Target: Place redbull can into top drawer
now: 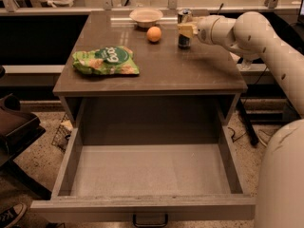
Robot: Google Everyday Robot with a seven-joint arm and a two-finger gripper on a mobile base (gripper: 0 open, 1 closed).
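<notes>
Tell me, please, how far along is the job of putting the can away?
Done: the top drawer stands open. In hand: the gripper is at the redbull can at the rear of the tabletop. Left: carrying the can into the drawer.

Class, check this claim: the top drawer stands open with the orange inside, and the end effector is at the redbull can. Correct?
No. The camera view shows the orange on the tabletop, beside the redbull can, not in the top drawer. Otherwise right: drawer open, end effector at the can.
</notes>
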